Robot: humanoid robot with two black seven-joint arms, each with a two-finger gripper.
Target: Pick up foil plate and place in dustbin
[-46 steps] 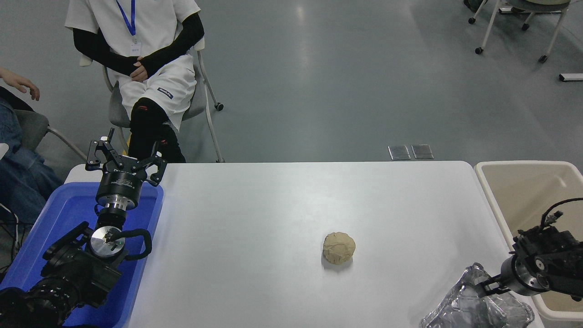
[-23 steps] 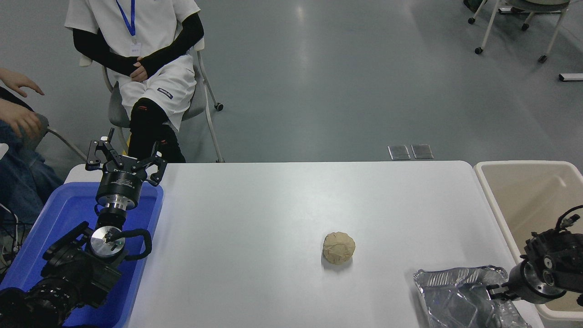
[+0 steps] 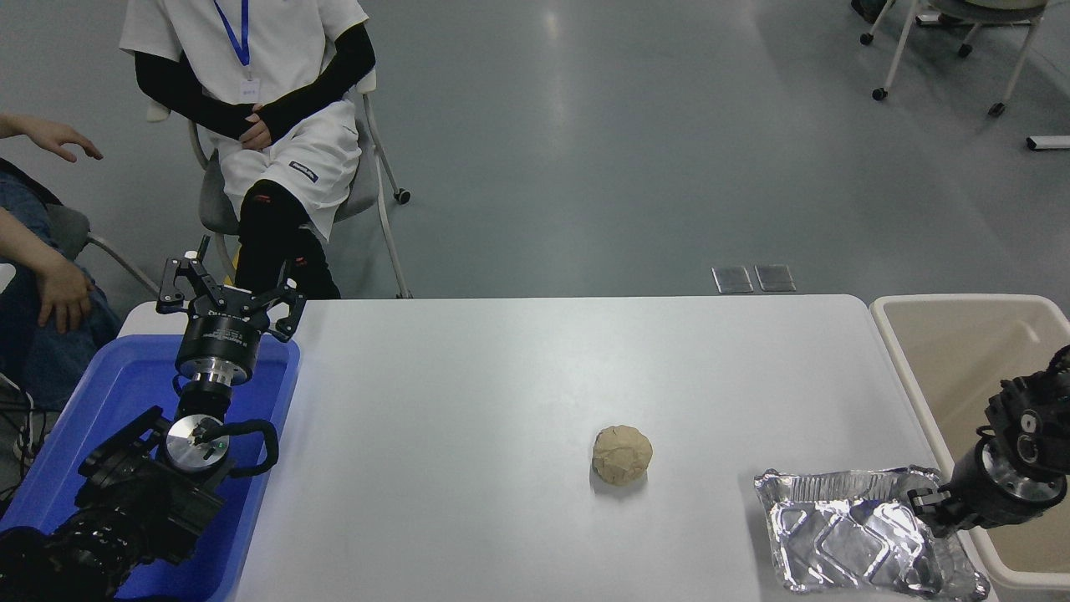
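The foil plate (image 3: 853, 535), shiny and crinkled with an embossed bottom, is at the table's near right corner, open side up and about level. My right gripper (image 3: 924, 503) is shut on its right rim, beside the left rim of the dustbin. The beige dustbin (image 3: 970, 351) stands right of the table, and my right arm reaches across its near end. My left gripper (image 3: 227, 294) is open and parked over the blue tub at the lower left.
A small tan crumpled paper ball (image 3: 623, 454) lies on the white table (image 3: 501, 401), left of the plate. A blue tub (image 3: 125, 393) sits at the table's left end. One person sits beyond the far left corner, and another's hand (image 3: 60, 291) is at the left edge.
My right gripper moved away from me and up to the right with the foil plate. The plate went from tilted on edge to nearly flat. The hands at the left edge shifted.
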